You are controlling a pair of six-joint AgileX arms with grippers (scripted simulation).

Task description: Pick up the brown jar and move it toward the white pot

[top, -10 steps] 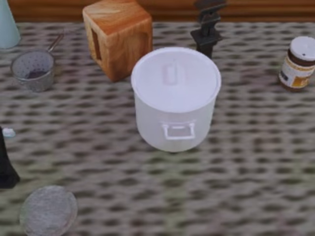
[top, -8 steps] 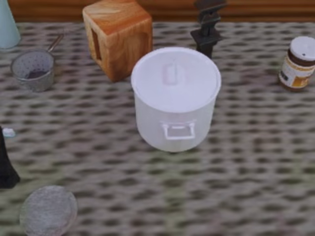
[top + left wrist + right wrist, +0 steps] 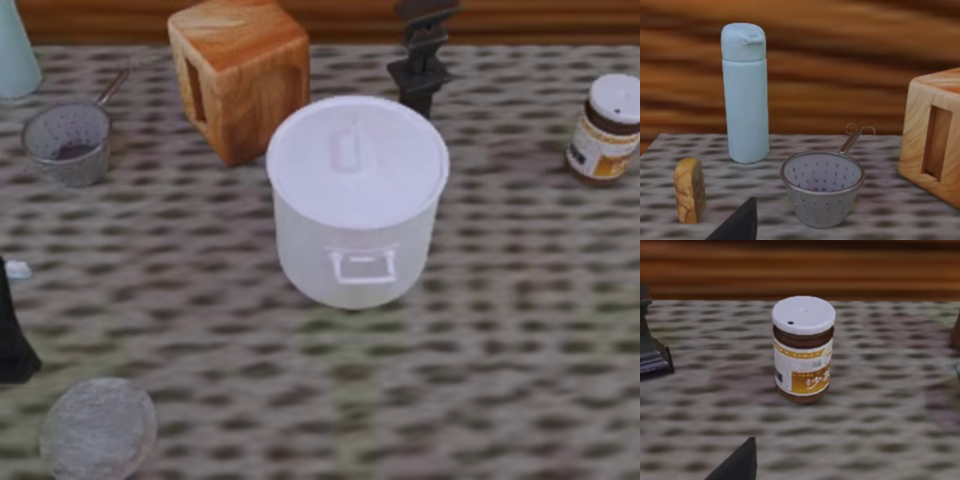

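Note:
The brown jar (image 3: pixel 604 130) has a white lid and a cream-and-orange label, and it stands upright at the table's far right edge. My right wrist view faces the jar (image 3: pixel 802 350) from a short distance. Of my right gripper (image 3: pixel 782 476), only one dark fingertip (image 3: pixel 742 462) shows, with nothing beside it and nothing held. The white pot (image 3: pixel 357 200) stands lidded in the middle of the table, its small handle facing the front. The pot and the jar are well apart. My left arm (image 3: pixel 12 340) is parked at the left edge, its gripper (image 3: pixel 840 236) open and empty.
A wooden block (image 3: pixel 240 75) stands behind the pot to the left. A dark stand (image 3: pixel 420 55) is at the back. A mesh strainer (image 3: pixel 68 143) and a pale blue bottle (image 3: pixel 15 50) sit at the back left. A grey disc (image 3: pixel 98 428) lies at the front left.

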